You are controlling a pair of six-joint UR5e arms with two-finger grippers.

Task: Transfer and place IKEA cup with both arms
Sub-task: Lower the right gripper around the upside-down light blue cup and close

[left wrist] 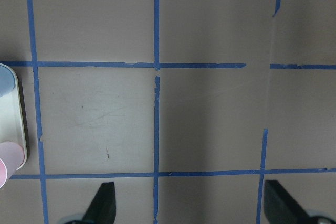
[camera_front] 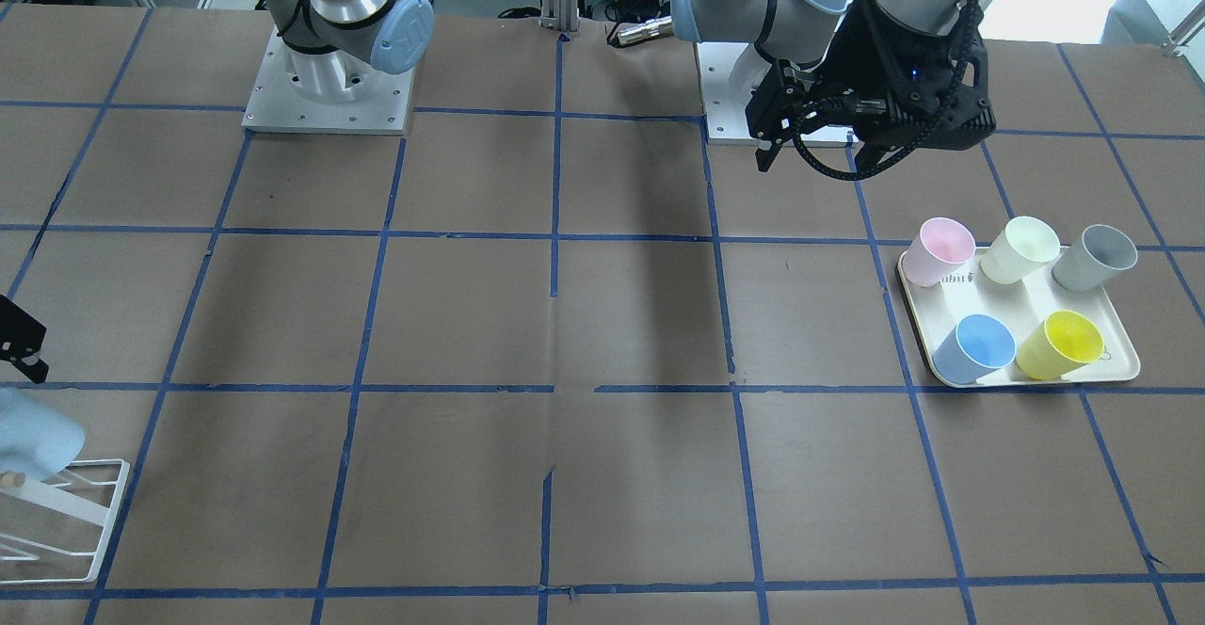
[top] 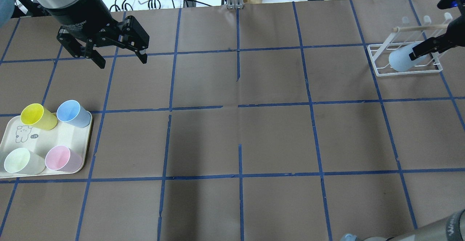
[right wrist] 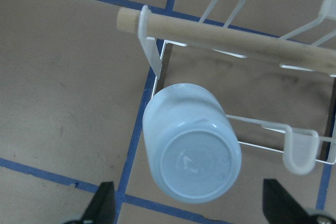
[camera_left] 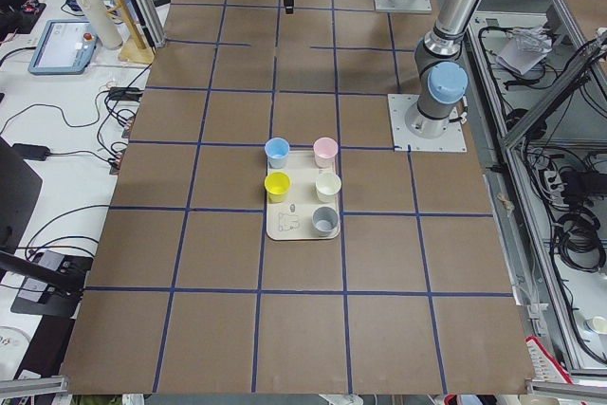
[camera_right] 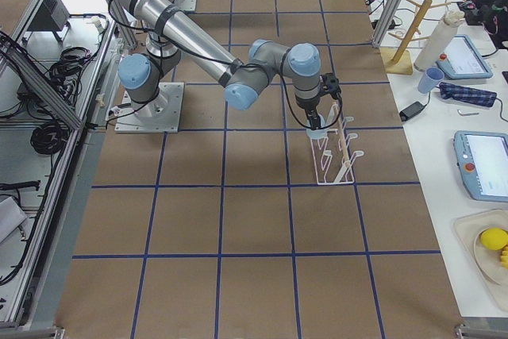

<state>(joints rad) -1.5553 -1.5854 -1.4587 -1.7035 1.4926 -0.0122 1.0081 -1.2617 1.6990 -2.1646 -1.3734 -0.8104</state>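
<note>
The IKEA cup [right wrist: 191, 145], pale icy blue, hangs upside down on a peg of the white wire rack [top: 407, 70], its bottom facing the right wrist camera. It also shows in the overhead view [top: 401, 60] and at the left edge of the front view [camera_front: 33, 437]. My right gripper [right wrist: 190, 203] is open just above the cup, with its fingers [right wrist: 102, 205] wide on either side and not touching it. My left gripper [top: 122, 61] is open and empty, hovering over bare table behind the tray; it also shows in the front view [camera_front: 814, 162].
A cream tray [top: 61, 139] on my left holds a yellow cup [top: 36, 116], a deeper blue cup [top: 72, 113], a pale green cup [top: 20, 161] and a pink cup [top: 61, 158]; a grey cup [camera_front: 1097, 256] shows in the front view. The rack carries a wooden dowel [right wrist: 220, 32].
</note>
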